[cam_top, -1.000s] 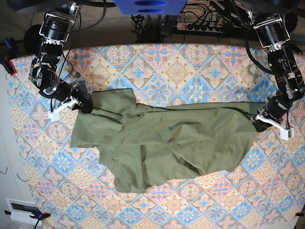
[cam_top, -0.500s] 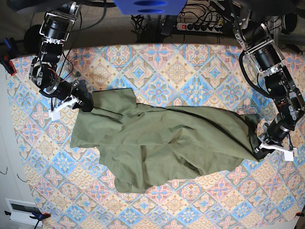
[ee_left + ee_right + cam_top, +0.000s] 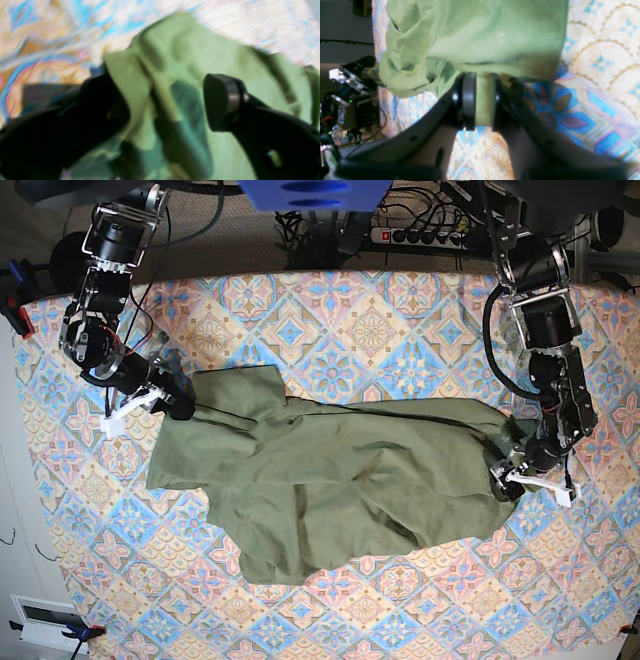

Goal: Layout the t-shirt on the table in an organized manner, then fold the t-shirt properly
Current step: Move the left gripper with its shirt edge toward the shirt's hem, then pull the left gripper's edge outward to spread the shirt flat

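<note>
T-shirt (image 3: 340,480): rumpled; right gripper (image 3: 478,100) pinching its edge, left gripper (image 3: 165,105) spread wide astride cloth; regrip cleanly, pull corners apart evenly.

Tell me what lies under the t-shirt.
Around the t-shirt only the table and its patterned cloth show. Whatever lies beneath the fabric itself is covered and cannot be seen.

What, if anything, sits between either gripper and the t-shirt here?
Nothing visible. The right gripper is shut on a fold of the t-shirt. The left gripper stands open with bunched shirt fabric between its jaws, directly at the cloth on the table.
</note>
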You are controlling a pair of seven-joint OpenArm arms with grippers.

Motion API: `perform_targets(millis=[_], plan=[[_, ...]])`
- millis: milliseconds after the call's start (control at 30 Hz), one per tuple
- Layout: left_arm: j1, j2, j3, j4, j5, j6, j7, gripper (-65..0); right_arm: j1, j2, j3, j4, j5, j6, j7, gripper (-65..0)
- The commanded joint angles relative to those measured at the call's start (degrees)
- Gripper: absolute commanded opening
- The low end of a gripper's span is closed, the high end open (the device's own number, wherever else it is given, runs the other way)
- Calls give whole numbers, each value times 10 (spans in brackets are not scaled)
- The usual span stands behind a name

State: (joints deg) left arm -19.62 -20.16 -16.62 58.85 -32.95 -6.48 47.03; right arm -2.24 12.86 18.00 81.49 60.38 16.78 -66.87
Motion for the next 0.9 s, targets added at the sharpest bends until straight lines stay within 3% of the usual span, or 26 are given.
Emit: perform_targets(millis=[0,267,567,667,867], plan=[[-10,-12,-1,15,-9,-7,1,-35,7,9,2,11,13,6,2,-555],[111,-60,-4,181,-64,-7,36,-58,7,9,2,11,13,6,2,-555],[122,-51,-1,191,-69,-7,42,-72,7,9,2,11,13,6,2,-555],[119,-45,-1,191,-61,-7,44,-120,7,9,2,11,13,6,2,-555],[111,-48,11,164,-50,-7,41,-294,7,9,2,11,13,6,2,-555]])
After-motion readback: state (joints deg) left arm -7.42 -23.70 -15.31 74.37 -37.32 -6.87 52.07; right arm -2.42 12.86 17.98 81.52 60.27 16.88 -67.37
